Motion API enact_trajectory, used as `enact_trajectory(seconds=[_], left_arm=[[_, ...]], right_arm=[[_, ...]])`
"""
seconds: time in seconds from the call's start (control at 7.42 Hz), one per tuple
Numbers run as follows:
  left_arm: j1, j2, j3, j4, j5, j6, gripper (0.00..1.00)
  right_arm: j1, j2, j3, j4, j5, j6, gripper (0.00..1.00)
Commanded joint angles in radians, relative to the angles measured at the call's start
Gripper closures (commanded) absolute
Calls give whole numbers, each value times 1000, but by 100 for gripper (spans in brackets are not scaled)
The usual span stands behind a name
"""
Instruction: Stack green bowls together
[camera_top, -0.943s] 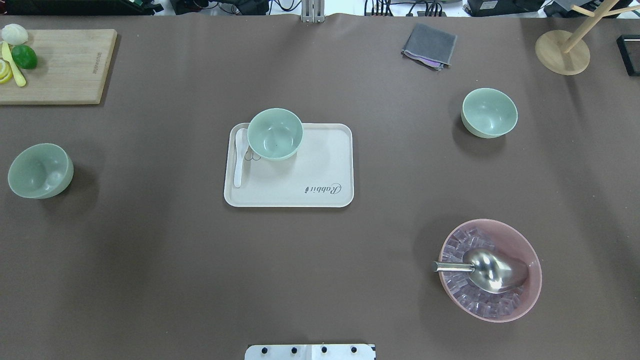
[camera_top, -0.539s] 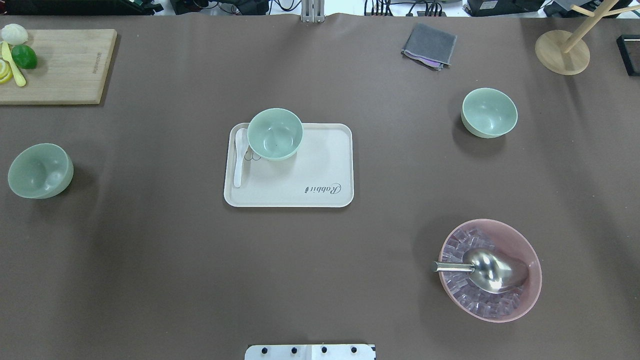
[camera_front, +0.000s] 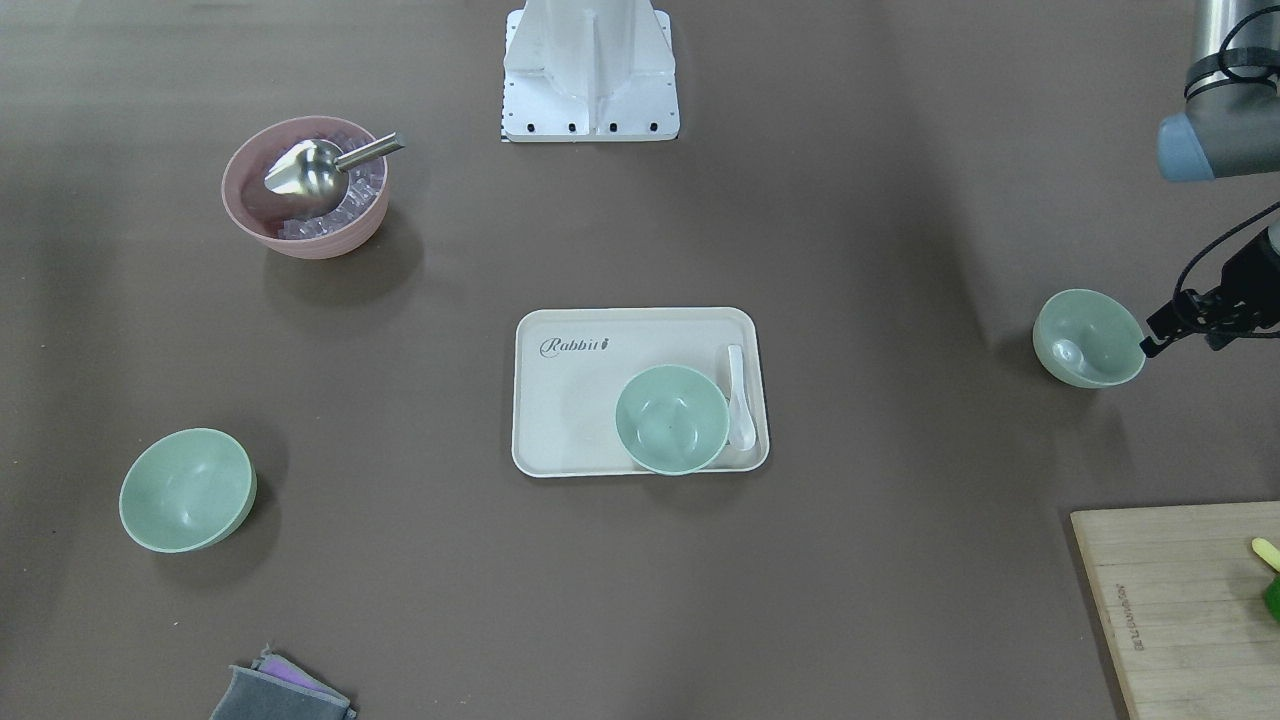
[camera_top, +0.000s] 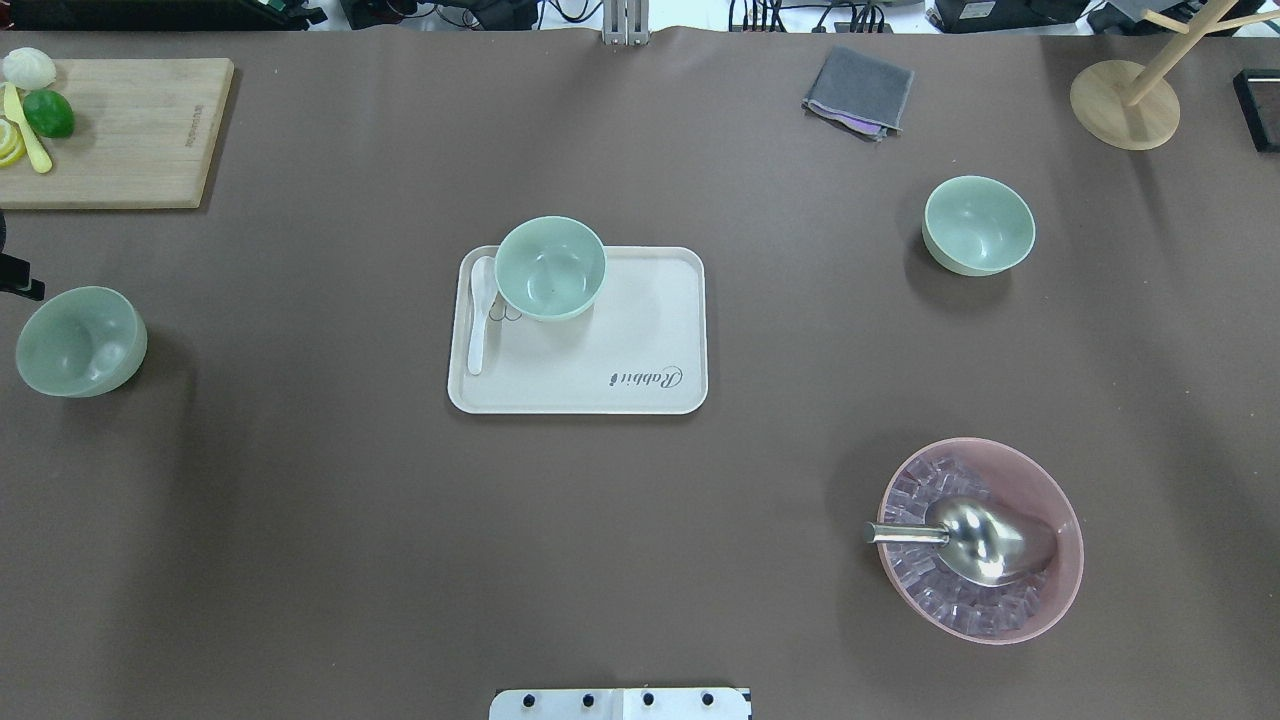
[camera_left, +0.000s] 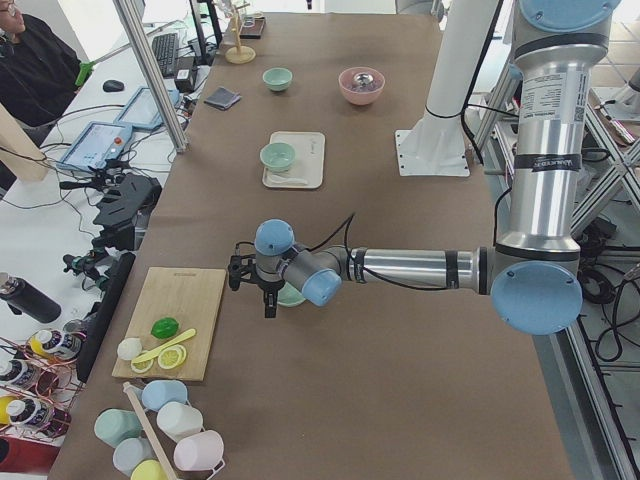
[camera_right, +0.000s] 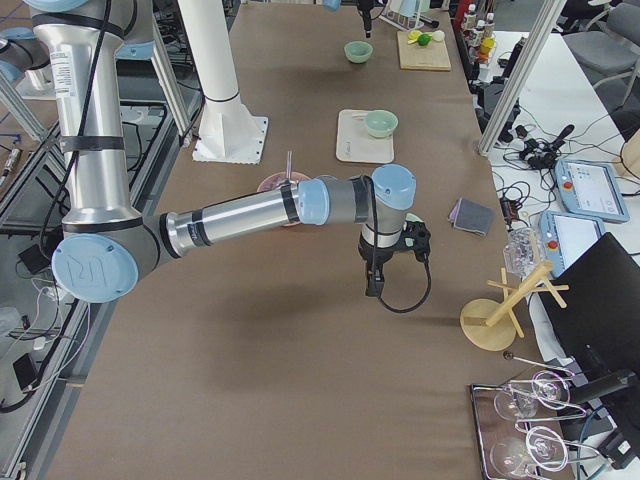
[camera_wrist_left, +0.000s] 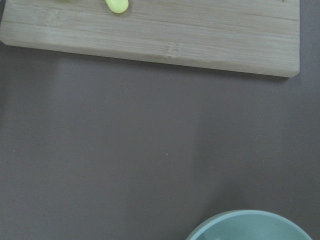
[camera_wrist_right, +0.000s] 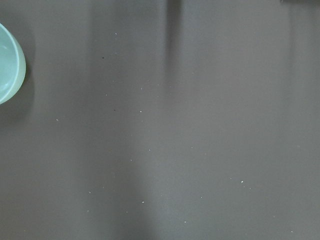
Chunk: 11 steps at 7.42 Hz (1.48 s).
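Arm (camera_left: 400, 268) outstretched, left pincer (camera_front: 1180, 330) beside bowl (camera_front: 1088, 338)

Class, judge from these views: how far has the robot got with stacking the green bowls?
Done: nothing. The middle green bowl sits on the cream tray, the left green bowl by the cutting board, the right green bowl by the grey cloth. In hand: the left gripper hovers beside the left green bowl, not visibly gripping it. Left: all lifting and nesting.

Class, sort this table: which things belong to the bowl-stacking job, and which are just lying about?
Belong: centre green bowl; left-side green bowl; right-side green bowl.
Lying about: tray, white spoon, pink bowl of ice, metal scoop, cutting board, grey cloth, wooden stand.
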Motion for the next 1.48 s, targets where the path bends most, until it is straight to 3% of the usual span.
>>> enact_trajectory(seconds=[0.0, 0.13, 0.27, 0.54, 0.67, 0.94, 1.35], left_arm=[[30, 20, 36, -79, 0, -8, 3], [30, 20, 35, -88, 0, -11, 5], [38, 20, 36, -88, 0, -11, 19], [38, 26, 35, -88, -1, -11, 61], [40, 26, 36, -88, -4, -11, 68], [52, 26, 36, -90, -9, -11, 68], [53, 26, 38, -88, -10, -9, 79]], right_arm=[[-32, 5, 10, 3, -4, 1, 0], [-36, 5, 10, 3, -5, 1, 0], [-36, 5, 8, 3, -5, 1, 0], [-44, 5, 8, 5, 1, 2, 0], [-47, 5, 10, 5, 1, 1, 0], [-47, 5, 10, 6, 1, 2, 0], [-47, 5, 10, 6, -1, 1, 0]])
